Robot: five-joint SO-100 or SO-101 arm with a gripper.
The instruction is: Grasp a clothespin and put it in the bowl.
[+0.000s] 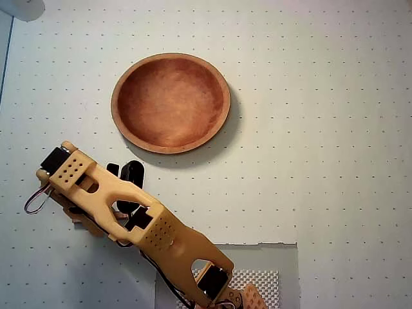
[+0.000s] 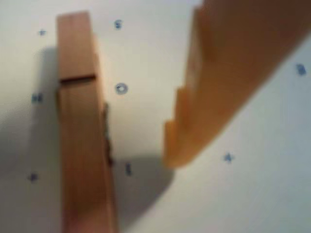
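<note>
Looking through the wrist view, I see the clothespin point(image 2: 85, 131) flat on the dotted mat point(image 2: 252, 184), beside one orange finger point(image 2: 218, 92), untouched; I cannot tell the opening. Bowl point(image 1: 170, 103) sits empty toward the mat's far edge.

Overhead view: bright, even, slightly cool light; white tabletop point(image 1: 322, 129) sharp, dot grid crisp. Bowl point(image 1: 170, 103) casts soft dark shadow along its lower-right rim, so light comes from upper left. Arm point(image 1: 129, 219) throws faint shadow to its left. No glare. Wrist view: dimmer, warmer, heavily blurred. Clothespin point(image 2: 85, 131) soft-edged; orange finger point(image 2: 228, 82) out of focus, grey shadow beneath its tip.
</note>
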